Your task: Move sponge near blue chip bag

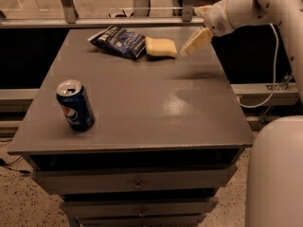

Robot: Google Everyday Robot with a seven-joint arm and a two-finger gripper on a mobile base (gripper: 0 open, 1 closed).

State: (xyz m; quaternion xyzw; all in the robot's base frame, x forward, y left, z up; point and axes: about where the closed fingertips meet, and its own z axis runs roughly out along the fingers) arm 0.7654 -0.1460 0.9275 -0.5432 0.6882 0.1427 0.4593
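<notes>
1. The gripper (191, 30) hangs above the table's (156, 108) far right part. Its fingers (198, 39) are spread apart with nothing between them.
2. The sponge (161, 47) lies flat just left of the lower fingertip and clear of it. That tip is the main risk: a dip or a leftward swing would catch the sponge's near end.
3. The sponge is soft and light, so I judge even a glancing touch would spin it or drag it away.
4. The bag (118, 40) lies past the sponge, further left of the fingers, its end touching or all but touching the sponge. The placing looks done. A shove through the sponge could slide the crinkled foil towards the far edge.
5. The rail (142, 21) runs close behind the fingers, so a careless lift backward might strike it.
6. The can (75, 105) stands well away, towards the front left, and seems in little danger.
</notes>
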